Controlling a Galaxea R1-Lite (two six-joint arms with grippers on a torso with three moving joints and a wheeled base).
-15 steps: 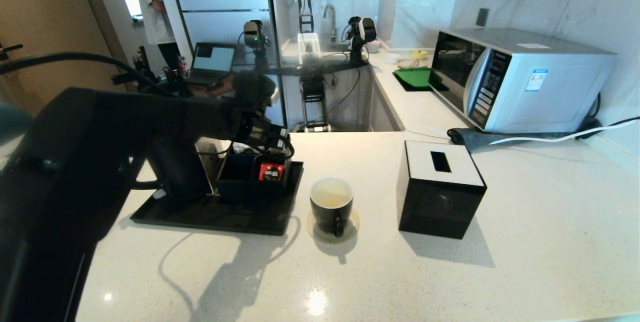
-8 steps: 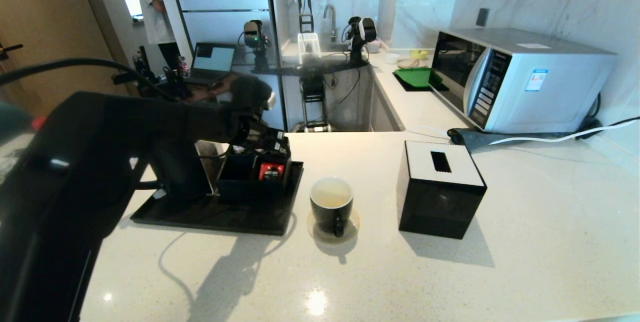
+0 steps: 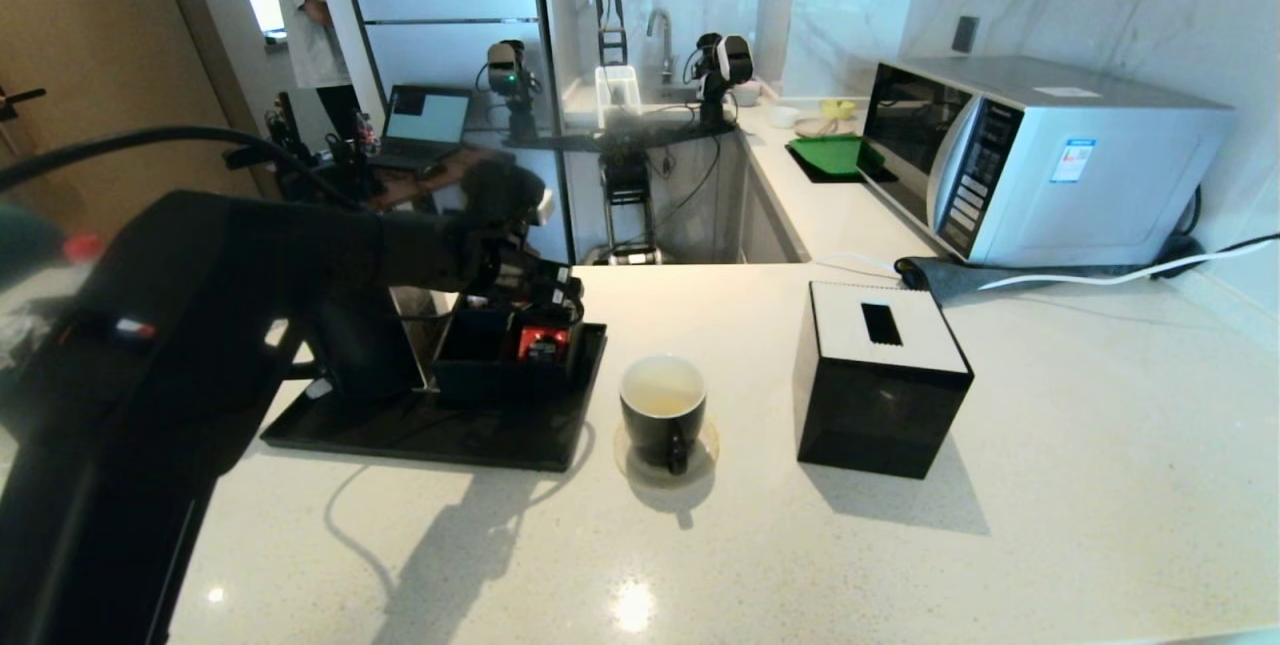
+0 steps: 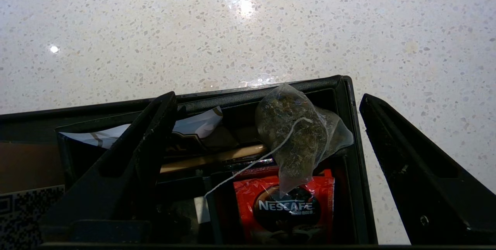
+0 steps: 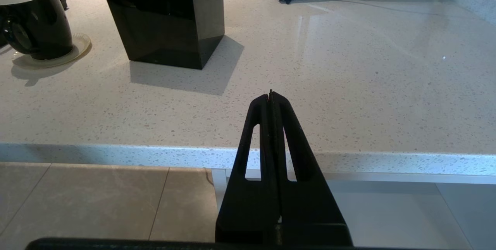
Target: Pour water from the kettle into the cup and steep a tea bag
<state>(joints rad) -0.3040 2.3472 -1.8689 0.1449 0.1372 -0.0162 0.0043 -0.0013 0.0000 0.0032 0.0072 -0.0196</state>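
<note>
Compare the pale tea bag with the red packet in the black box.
The translucent pale tea bag shows dark leaves and trails a thin white string; the red Nescafe packet is opaque, printed and stringless. The bag rests against the black organiser box rim; the packet lies lower. Both are inside the box.

The left arm hides most of the kettle; the cup is in full view, its contents possibly water.
</note>
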